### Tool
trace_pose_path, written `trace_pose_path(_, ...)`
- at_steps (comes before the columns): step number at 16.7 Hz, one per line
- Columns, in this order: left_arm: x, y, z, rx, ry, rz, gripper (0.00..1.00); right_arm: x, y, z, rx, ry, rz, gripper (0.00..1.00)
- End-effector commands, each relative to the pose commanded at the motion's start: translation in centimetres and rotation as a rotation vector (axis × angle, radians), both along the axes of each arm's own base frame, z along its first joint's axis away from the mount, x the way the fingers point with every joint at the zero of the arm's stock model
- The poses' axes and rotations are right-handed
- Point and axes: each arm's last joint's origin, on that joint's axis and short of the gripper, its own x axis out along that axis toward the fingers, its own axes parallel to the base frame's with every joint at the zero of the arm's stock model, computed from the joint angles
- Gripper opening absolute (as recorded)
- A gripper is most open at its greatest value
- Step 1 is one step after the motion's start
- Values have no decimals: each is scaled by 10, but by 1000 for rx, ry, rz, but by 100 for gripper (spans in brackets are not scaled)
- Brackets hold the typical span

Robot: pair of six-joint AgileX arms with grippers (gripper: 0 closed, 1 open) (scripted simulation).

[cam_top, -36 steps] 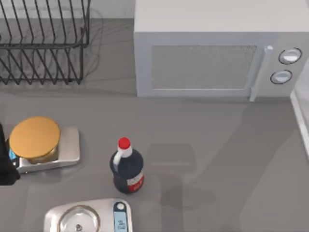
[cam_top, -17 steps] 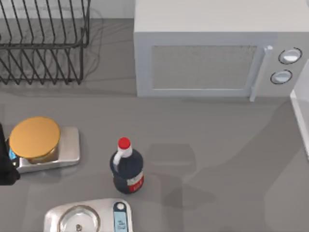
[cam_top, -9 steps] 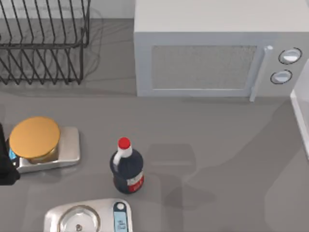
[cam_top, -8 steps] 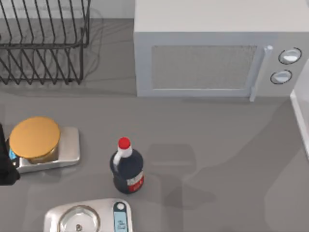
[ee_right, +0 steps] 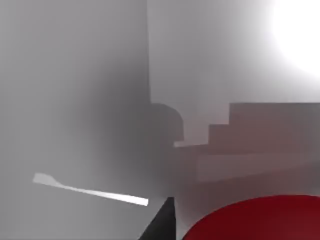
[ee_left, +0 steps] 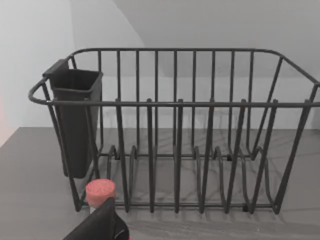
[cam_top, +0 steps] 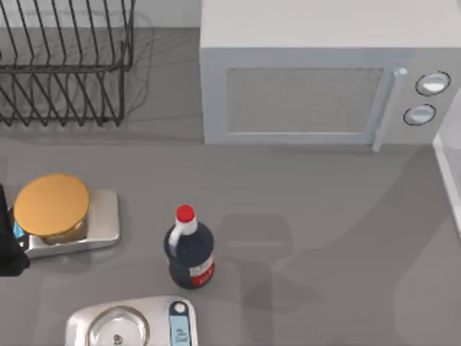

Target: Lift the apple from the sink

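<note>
While the left arm [cam_top: 9,245] is parked at 9 o'clock on the table's edge in the top view, the right gripper [ee_right: 162,225] is at work close to the apple [ee_right: 255,220]. In the right wrist view the apple is a large red round shape very near to a dark tip of this gripper, with pale grey walls [ee_right: 100,100] behind it. Whether the tip touches the apple I cannot tell, and I also cannot tell if the right gripper is released or clenched. In the left wrist view the left gripper [ee_left: 102,225] shows as a dark piece, and its state I cannot tell either. Beyond it stands the wire rack [ee_left: 195,150], with a black holder [ee_left: 75,125] hanging at one end of it, and a small pink round thing [ee_left: 100,192] is just in front of the rack. In the top view the rack [cam_top: 65,65] is at 10 o'clock and the microwave [cam_top: 317,79] at 1 o'clock. A scale [cam_top: 104,220] with a golden disc [cam_top: 52,205] on it is at 9 o'clock, just beside the left arm. The bottle [cam_top: 189,249] with a red cap [cam_top: 185,213] stands upright at 7 o'clock. A second scale [cam_top: 133,324] lies at 7 o'clock at the table's near edge, near the bottle but apart from it.
</note>
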Motion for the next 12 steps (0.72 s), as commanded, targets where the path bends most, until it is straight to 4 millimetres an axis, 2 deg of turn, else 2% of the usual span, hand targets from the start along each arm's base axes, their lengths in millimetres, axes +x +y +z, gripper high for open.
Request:
trace_pose_path(2,0,0,0,0,0,0,100,8,-3,17,0,0,0,0)
trace_pose_path(4,0,0,0,0,0,0,100,18,-6,47,0,-2,0,0)
trace_pose_path(7,0,0,0,0,0,0,100,24,-8,107,5,16,0,0)
trace_pose_path(12,0,0,0,0,0,0,100,9,-3,205,6,22,0,0)
